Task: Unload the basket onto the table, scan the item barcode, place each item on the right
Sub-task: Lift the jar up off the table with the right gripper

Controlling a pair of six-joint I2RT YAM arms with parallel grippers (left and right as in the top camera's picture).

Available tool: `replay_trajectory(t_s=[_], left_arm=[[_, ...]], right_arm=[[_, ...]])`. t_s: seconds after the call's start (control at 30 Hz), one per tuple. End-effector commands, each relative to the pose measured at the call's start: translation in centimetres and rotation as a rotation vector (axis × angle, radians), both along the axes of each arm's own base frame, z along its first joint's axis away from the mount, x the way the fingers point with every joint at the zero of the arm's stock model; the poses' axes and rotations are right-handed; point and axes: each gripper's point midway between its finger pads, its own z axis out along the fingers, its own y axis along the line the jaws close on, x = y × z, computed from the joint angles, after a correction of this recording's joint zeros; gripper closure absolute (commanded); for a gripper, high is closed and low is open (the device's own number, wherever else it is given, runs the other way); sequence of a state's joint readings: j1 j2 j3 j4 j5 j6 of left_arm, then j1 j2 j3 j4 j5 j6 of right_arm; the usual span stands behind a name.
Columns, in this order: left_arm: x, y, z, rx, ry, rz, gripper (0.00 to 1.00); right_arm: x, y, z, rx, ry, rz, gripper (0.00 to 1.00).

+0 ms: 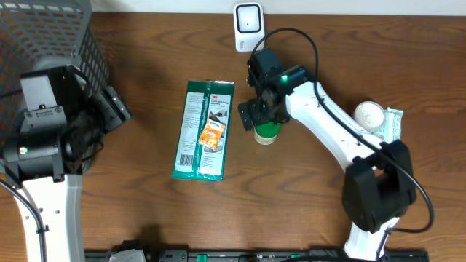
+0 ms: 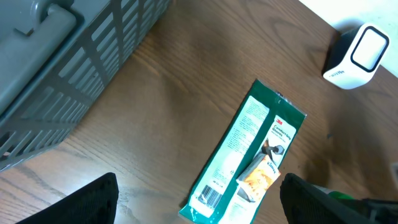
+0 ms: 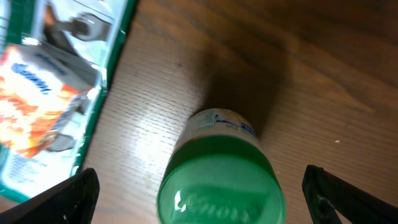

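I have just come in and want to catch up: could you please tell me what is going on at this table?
The right gripper is open and poised over a green-lidded jar, one finger on either side of the lid, not closed on it. The jar stands next to a flat green package. The left gripper is open and holds nothing, near the grey basket. Nothing is held up to the white scanner yet.
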State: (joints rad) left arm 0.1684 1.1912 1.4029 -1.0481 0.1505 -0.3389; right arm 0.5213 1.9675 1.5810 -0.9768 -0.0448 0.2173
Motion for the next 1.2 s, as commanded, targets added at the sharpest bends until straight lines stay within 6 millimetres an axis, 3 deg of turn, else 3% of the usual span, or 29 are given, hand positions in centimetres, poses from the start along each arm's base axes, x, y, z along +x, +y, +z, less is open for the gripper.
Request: replay_trajectory(t_s=[0.0, 0.2, 0.5, 0.8, 0.93, 1.17], left_arm=[[0.0, 0.3, -0.1, 0.012, 0.007, -0.002, 0.19], [0.0, 0.3, -0.1, 0.012, 0.007, -0.002, 0.19], [0.0, 0.3, -0.1, 0.012, 0.007, -0.002, 0.19], [0.0, 0.3, -0.1, 0.012, 0.007, -0.002, 0.19], [0.0, 0.3, -0.1, 0.012, 0.007, -0.002, 0.19], [0.0, 0.3, -0.1, 0.012, 0.007, -0.002, 0.19]], right_arm=[[0.1, -0.3, -1.8, -0.042, 0.024, 0.011, 0.01], [0.2, -1.3, -3.1, -0.111, 0.036, 0.021, 0.01], [-0.8, -1.5, -3.2, -0.115, 0.075, 0.025, 0.07], [0.4, -1.3, -3.0, -0.129, 0.015, 0.129, 0.01], [0.8, -1.1, -2.1, -0.125, -0.002, 0.152, 0.01], [2.4, -0.1, 1.3, -0.095, -0.068, 0.154, 0.02]])
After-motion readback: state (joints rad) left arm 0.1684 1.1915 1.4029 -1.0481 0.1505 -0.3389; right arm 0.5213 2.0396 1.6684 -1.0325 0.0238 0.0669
